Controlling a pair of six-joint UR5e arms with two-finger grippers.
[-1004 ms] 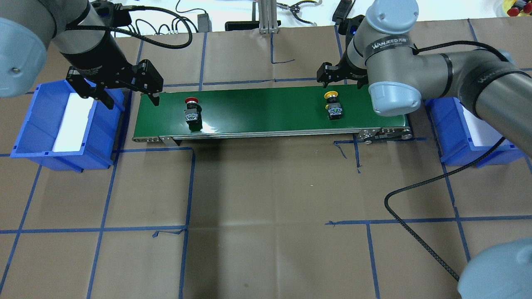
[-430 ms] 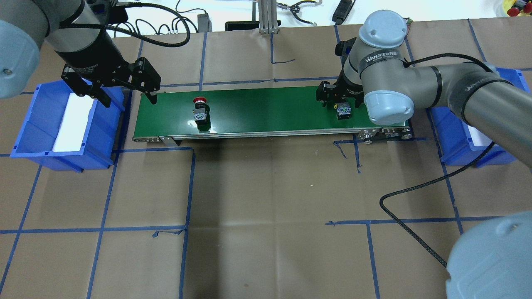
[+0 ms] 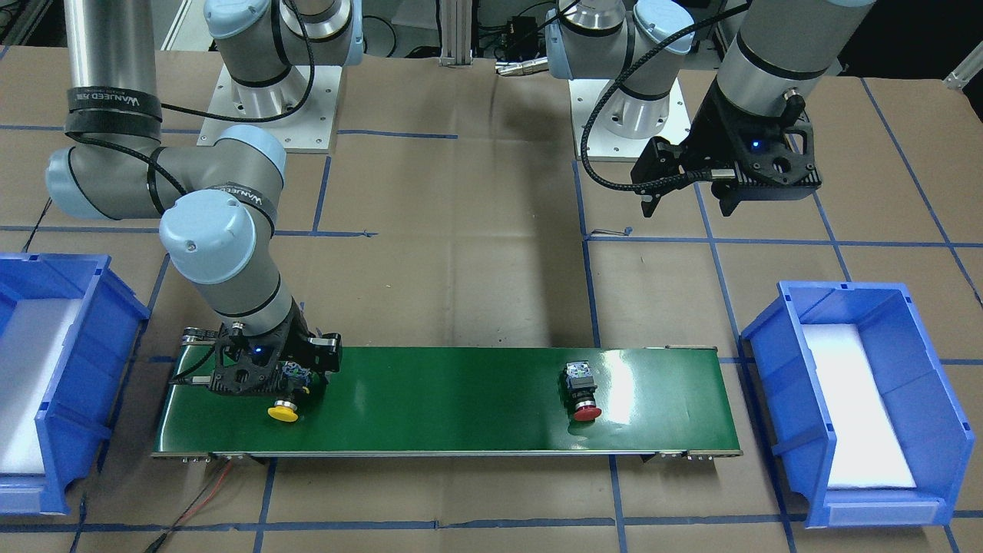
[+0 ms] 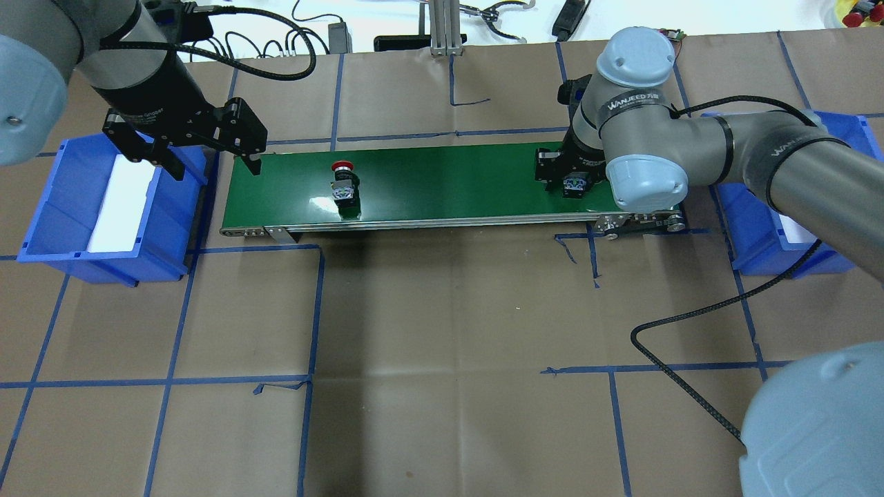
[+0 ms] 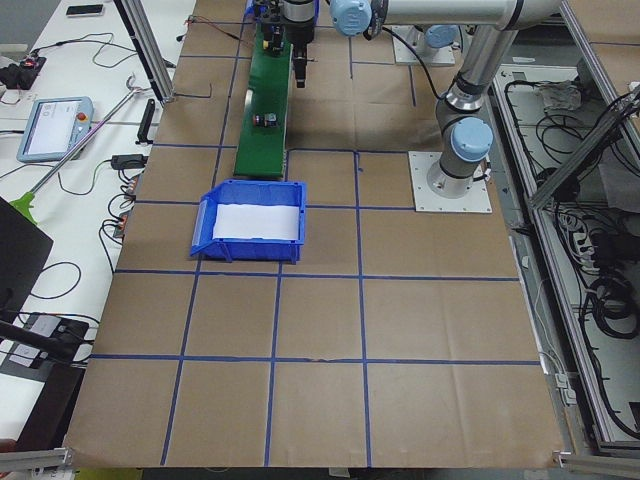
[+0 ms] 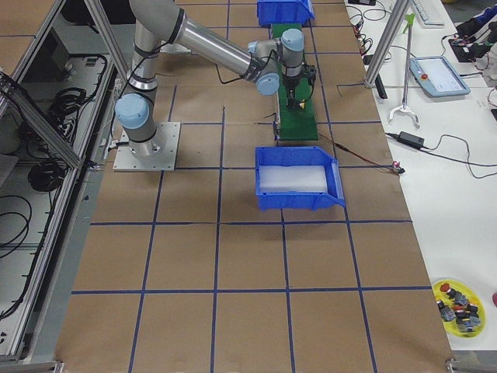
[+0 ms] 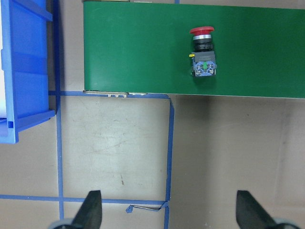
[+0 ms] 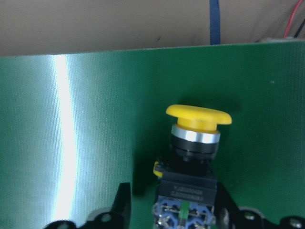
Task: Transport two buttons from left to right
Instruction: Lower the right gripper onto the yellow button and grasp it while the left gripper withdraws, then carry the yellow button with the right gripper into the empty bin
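The yellow-capped button (image 8: 198, 117) lies on its side near the right end of the green conveyor belt (image 4: 449, 179). My right gripper (image 8: 174, 210) is low over it and open, with the jaws on either side of its grey rear block (image 4: 573, 183). Its cap also shows in the front view (image 3: 284, 412). The red-capped button (image 4: 343, 183) lies on the belt's left part, also seen in the left wrist view (image 7: 202, 52). My left gripper (image 4: 216, 166) hangs open and empty above the belt's left end.
A blue bin with a white liner (image 4: 103, 207) stands left of the belt, and another one (image 4: 760, 228) stands right of it, partly under my right arm. A black cable (image 4: 690, 324) loops over the brown paper in front.
The red button and the yellow button have both moved to the right on the belt. My right gripper has come down around the yellow button. The left gripper has hardly moved.
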